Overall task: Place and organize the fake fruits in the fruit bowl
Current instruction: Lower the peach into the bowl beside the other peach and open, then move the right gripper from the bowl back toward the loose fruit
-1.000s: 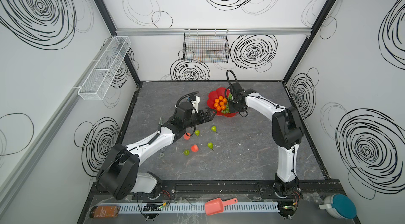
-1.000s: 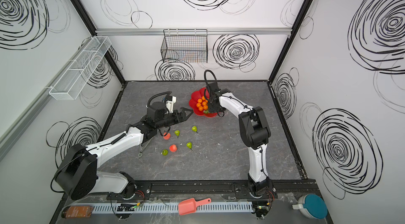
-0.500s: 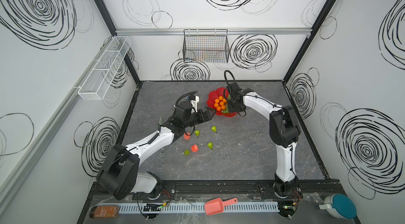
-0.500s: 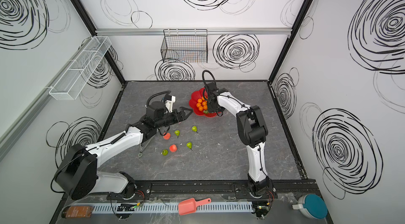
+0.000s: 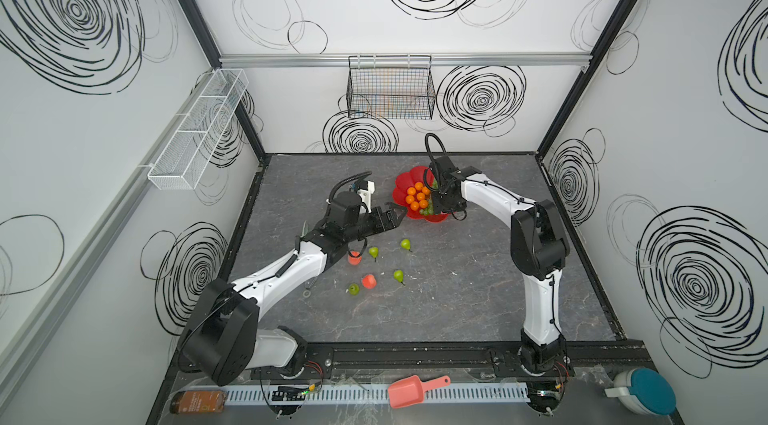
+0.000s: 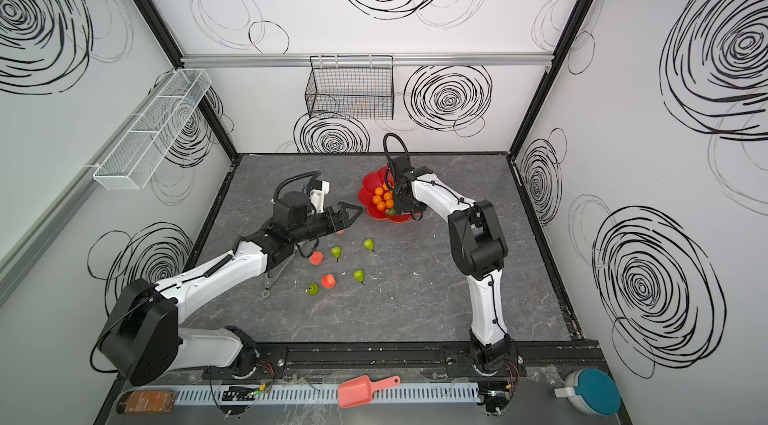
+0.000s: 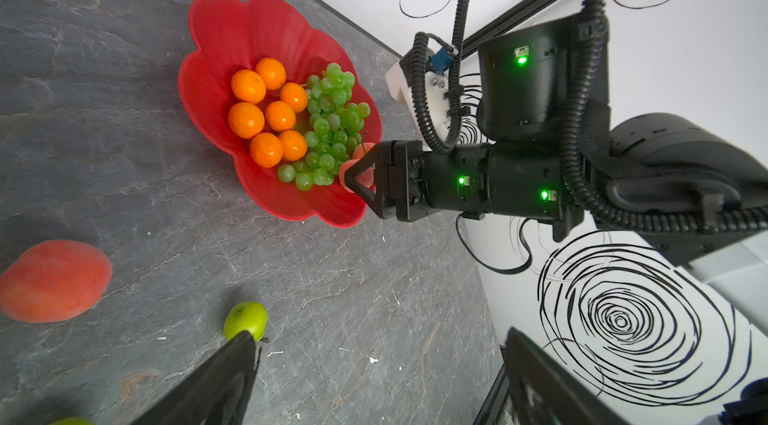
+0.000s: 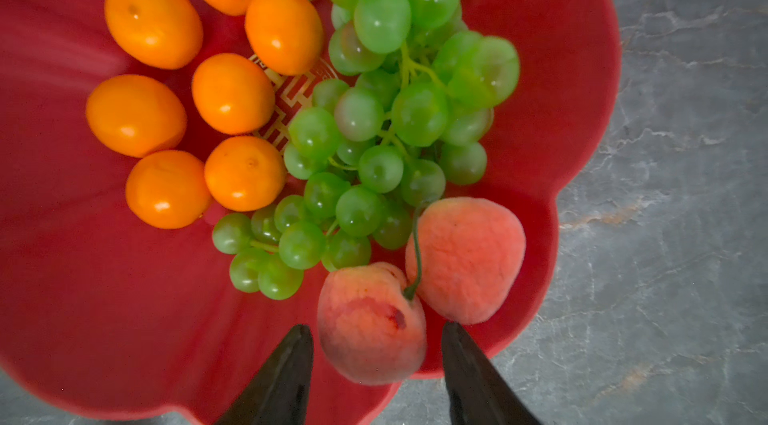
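As bowl (image 8: 582, 70) holds seven oranges (image 8: 232, 92), two peaches (image 8: 465, 261), four pears (image 5: 405, 244) outside

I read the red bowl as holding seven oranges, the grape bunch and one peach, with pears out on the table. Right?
Not quite: the bowl holds two peaches, not one; the right wrist view shows both beside the grape bunch. Seven oranges in it and pears on the table are right.

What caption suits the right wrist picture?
Right gripper, jaws open, straddles a fuzzy pink peach beside green grapes and orange balls in a red flower-shaped bowl.
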You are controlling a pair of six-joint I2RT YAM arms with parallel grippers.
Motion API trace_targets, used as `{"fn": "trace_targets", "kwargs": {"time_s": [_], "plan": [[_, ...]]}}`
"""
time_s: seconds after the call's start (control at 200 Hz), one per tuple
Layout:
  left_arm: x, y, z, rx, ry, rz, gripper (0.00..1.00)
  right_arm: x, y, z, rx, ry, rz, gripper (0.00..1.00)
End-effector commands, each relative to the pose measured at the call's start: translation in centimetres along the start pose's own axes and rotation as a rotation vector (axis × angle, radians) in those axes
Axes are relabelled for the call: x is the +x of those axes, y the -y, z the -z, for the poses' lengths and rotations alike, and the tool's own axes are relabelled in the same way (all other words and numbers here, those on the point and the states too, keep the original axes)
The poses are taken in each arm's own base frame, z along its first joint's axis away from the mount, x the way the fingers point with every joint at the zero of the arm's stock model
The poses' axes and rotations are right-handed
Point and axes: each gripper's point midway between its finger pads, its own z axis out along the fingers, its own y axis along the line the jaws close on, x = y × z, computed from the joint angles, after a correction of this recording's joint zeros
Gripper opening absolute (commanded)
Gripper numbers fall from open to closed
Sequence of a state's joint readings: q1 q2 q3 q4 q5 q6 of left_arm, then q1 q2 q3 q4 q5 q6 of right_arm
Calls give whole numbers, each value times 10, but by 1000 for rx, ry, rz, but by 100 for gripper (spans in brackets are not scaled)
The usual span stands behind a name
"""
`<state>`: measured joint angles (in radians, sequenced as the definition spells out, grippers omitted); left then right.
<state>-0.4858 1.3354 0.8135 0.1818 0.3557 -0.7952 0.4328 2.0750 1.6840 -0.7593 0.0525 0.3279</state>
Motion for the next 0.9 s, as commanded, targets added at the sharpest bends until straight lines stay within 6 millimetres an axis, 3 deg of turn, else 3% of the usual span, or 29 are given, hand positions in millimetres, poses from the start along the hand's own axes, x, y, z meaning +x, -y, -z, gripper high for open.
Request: {"fn": "trace_targets", "kwargs": {"time_s": [0.0,0.205,0.385,0.605,0.895], "plan": [[-14,14,16,-3,45,-70,96,-13,-3,33,-21,54,3,57],[-8,12,39,-59,50,-107,96,-12,-13,64,-62,109,10,59],[7,-5,69,-151,50,-122,96,12,-38,82,-122,128,30,61],[30,-33,107,-268,51,-101,96,55,-84,88,-192,90,91,61],[60,-63,148,-367,50,0,96,112,-166,95,-316,30,195,62]]}}
